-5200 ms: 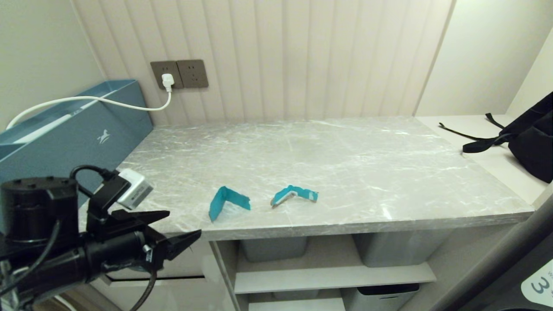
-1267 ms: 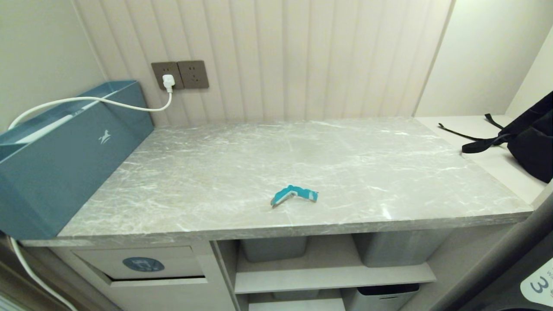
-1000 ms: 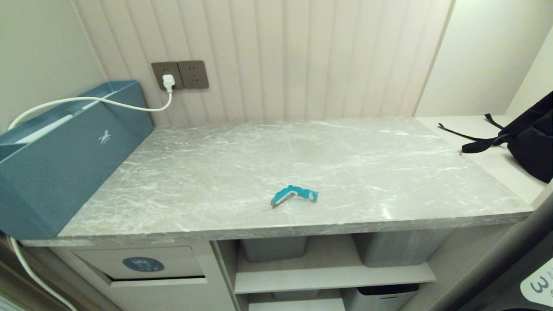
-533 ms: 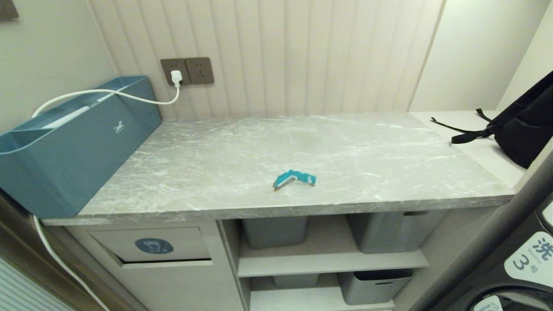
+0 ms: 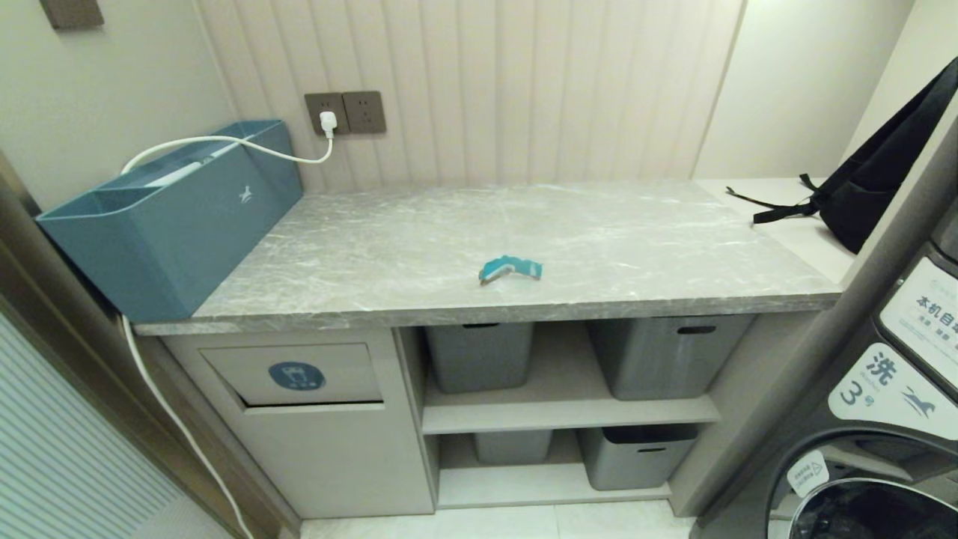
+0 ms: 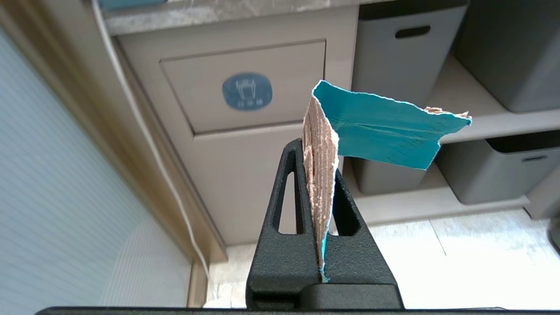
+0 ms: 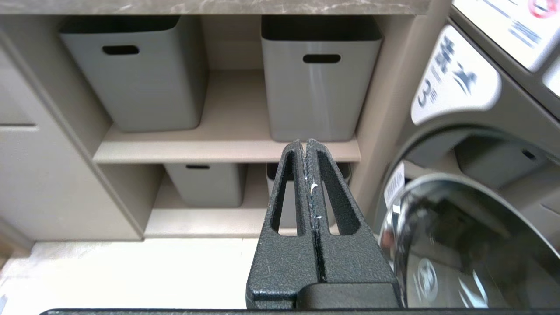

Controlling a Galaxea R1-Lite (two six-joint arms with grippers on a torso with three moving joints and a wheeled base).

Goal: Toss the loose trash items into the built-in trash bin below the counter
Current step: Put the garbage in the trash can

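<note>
Left wrist view showed the left gripper [image 6: 321,175] pinching the broader teal scrap [image 6: 380,131], the built-in trash bin [image 6: 247,89] at eleven o'clock, unfed; right gripper [image 7: 309,151] pressed together; the narrow strip [image 5: 510,268] lay on the table [image 5: 636,247].

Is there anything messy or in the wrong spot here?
Yes. One small crumpled teal strip of wrapper lies alone on the grey marble-patterned counter, near its front edge. A torn teal scrap with a brown cardboard back is pinched in the left gripper, not yet in the bin.
</note>
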